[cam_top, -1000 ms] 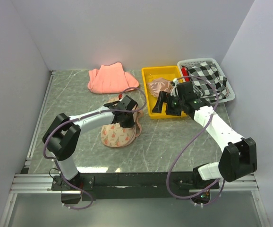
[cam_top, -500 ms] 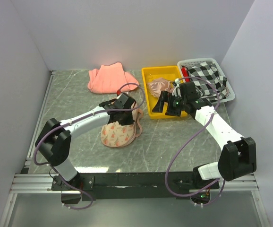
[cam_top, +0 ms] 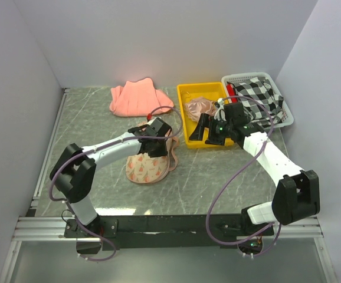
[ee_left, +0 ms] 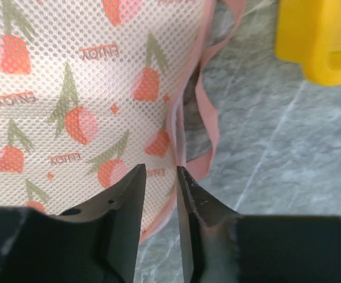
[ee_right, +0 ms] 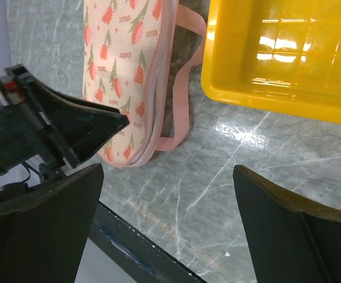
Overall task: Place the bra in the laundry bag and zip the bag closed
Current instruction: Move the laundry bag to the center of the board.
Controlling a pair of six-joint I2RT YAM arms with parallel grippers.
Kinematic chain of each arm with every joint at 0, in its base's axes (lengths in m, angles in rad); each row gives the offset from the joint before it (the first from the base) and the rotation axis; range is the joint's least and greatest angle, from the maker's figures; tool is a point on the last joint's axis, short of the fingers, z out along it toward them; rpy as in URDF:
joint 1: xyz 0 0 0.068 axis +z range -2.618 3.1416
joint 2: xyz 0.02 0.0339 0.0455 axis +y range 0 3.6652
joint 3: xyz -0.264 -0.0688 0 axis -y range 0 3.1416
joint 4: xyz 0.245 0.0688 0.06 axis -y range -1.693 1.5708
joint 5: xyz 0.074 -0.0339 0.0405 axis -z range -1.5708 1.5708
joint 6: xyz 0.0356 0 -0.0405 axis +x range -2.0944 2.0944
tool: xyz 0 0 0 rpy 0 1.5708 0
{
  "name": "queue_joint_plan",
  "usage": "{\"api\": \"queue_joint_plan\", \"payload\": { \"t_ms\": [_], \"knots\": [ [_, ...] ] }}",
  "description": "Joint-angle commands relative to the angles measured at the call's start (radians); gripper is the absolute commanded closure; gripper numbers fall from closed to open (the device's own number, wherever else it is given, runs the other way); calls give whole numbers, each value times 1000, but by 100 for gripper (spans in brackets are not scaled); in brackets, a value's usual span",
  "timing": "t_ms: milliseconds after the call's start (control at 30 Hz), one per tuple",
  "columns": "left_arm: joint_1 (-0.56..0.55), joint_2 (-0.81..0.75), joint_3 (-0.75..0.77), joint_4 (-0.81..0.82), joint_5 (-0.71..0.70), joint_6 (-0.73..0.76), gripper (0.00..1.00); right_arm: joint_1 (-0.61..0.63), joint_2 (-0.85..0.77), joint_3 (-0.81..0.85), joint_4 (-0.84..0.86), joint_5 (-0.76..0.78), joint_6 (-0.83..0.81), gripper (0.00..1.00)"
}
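That bra (cam_top: 199, 107) looks floppy, slippery (I'd pinch a cup edge); right gripper (ee_right: 168, 171) gapes wide. Over the laundry bag (ee_left: 70, 88), left gripper (ee_left: 160, 171) sits barely parted.

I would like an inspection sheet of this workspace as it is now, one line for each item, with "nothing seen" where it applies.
Surface: grey marbled table, flat.
Job's things: the bra lies in the yellow tray, not in the laundry bag; the bag lies flat on the table, its pink edging loose on the tray side.
Clutter: salmon cloth at the back; checked cloth in the white basket.
Claws: left claw slightly open over the bag's edge; right claw wide open, holding nothing, near the tray's front.
Cables: a purple cable loops along each arm.
Surroundings: white walls on three sides; nothing else seen.
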Motion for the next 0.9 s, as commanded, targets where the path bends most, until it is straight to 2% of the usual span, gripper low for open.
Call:
{"api": "queue_joint_plan", "payload": {
  "t_ms": [0, 233, 433, 867],
  "knots": [
    [-10, 48, 33, 10, -19, 9, 70, 2, 0, -10, 26, -4, -5, 1],
    [-16, 66, 70, -6, -36, 10, 65, 2, -4, -26, 27, 5, -8, 1],
    [-17, 39, 56, 23, -3, 9, 54, 2, -4, -30, 27, 10, -10, 1],
    [-46, 103, 71, 14, -49, 6, 59, 2, 0, -28, 24, 11, -14, 1]
  ]
}}
